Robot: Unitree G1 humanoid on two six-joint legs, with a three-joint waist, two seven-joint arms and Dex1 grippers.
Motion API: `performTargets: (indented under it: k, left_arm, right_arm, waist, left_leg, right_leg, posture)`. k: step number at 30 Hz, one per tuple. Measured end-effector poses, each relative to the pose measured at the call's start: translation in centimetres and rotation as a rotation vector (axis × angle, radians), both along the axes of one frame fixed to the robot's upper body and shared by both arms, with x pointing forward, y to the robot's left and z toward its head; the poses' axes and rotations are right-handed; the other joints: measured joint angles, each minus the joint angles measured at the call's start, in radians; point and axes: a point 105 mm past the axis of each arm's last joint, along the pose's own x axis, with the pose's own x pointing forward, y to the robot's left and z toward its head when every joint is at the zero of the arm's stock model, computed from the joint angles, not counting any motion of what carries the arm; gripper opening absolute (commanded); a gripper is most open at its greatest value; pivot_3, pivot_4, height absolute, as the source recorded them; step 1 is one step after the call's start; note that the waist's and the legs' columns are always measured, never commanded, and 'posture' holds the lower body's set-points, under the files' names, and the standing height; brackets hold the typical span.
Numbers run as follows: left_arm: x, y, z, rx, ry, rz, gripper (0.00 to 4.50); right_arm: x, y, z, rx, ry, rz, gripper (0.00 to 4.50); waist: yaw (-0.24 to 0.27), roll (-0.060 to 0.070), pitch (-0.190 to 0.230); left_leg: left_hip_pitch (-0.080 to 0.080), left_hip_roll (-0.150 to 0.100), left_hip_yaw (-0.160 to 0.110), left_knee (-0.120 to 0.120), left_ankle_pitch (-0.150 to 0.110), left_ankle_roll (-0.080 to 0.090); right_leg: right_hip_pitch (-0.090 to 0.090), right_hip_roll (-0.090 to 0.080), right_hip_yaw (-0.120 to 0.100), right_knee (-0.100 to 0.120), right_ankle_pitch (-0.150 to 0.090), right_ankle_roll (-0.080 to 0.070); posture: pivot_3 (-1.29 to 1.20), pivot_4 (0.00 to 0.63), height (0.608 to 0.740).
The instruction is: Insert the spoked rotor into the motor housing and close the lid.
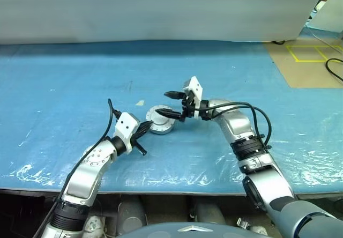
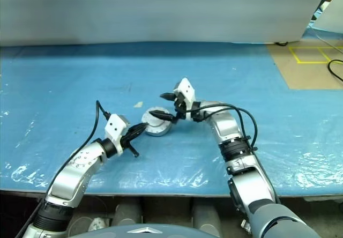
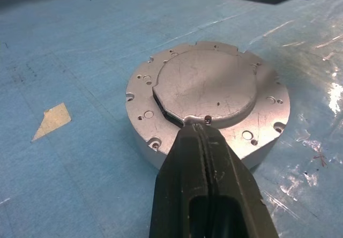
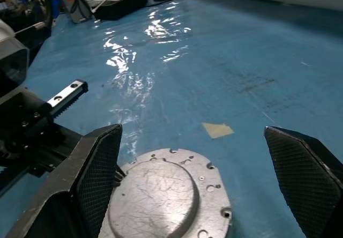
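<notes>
I keep my left gripper pressed together against the rim of the lidded motor housing to steady it, while my right gripper hangs spread wide just above.

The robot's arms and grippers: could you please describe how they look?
Both arms are silver-grey metal with black joint bands. Each wrist carries a white block, and black cables loop along each forearm. The left gripper and right gripper each have two black fingers; the right fingers' pads are finely cross-hatched.
</notes>
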Motion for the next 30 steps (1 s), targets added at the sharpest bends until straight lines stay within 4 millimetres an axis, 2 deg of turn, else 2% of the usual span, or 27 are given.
performTargets:
  k: [4, 9, 17, 21, 25, 30]
  left_arm:
    - [0.0, -0.1, 0.0, 0.000, -0.001, -0.006, 0.00]
    - [0.0, -0.1, 0.0, -0.001, -0.001, -0.010, 0.00]
    - [0.0, -0.2, 0.0, -0.008, -0.001, -0.010, 0.00]
    - [0.0, -0.2, -0.1, -0.009, 0.000, -0.010, 0.00]
    - [0.0, -0.3, 0.0, -0.011, -0.001, -0.009, 0.00]
    - [0.0, -0.3, -0.1, -0.010, 0.000, -0.007, 0.00]
  right_arm:
    - [0.8, -1.3, -1.8, -0.074, 0.085, -0.084, 4.47]
    - [0.2, -2.2, -3.2, -0.105, 0.206, -0.088, 4.47]
    - [-0.8, -2.4, -3.9, -0.118, 0.369, -0.077, 4.47]
    - [-1.3, -2.6, -4.0, -0.145, 0.394, -0.061, 4.47]
    - [-2.2, -2.5, -4.8, -0.146, 0.512, -0.048, 4.47]
    - [-3.2, -1.4, -5.0, -0.077, 0.662, -0.032, 4.47]
  waist:
    - [0.002, 0.000, 0.000]
    - [0.002, 0.000, 0.000]
    - [0.005, 0.000, 0.000]
    - [0.007, 0.000, 0.000]
    - [0.007, 0.000, 0.000]
    - [0.007, 0.001, 0.000]
  left_leg:
    - [-0.001, 0.000, 0.000, 0.000, 0.001, -0.001]
    - [0.000, 0.000, 0.000, -0.001, 0.001, -0.001]
    - [0.000, -0.001, 0.000, -0.001, 0.001, -0.001]
    - [0.000, -0.001, 0.000, -0.001, 0.001, -0.002]
    - [0.000, -0.001, 0.000, -0.001, 0.001, -0.002]
    - [0.001, -0.001, 0.000, -0.001, 0.001, -0.002]
  right_leg:
    - [0.000, 0.000, 0.000, -0.001, 0.000, 0.000]
    - [0.000, 0.000, 0.000, -0.001, 0.000, 0.000]
    - [0.000, 0.000, 0.000, -0.001, 0.000, 0.000]
    - [0.000, 0.000, 0.000, -0.001, 0.000, 0.000]
    - [0.000, 0.000, 0.000, -0.001, 0.000, 0.000]
    - [0.000, 0.000, 0.000, -0.001, 0.000, 0.000]
  posture:
    - [0.00, 0.150, 0.740]
    - [0.00, 0.150, 0.740]
    - [0.00, 0.150, 0.740]
    - [0.00, 0.150, 0.740]
    - [0.00, 0.150, 0.740]
    - [0.00, 0.150, 0.740]
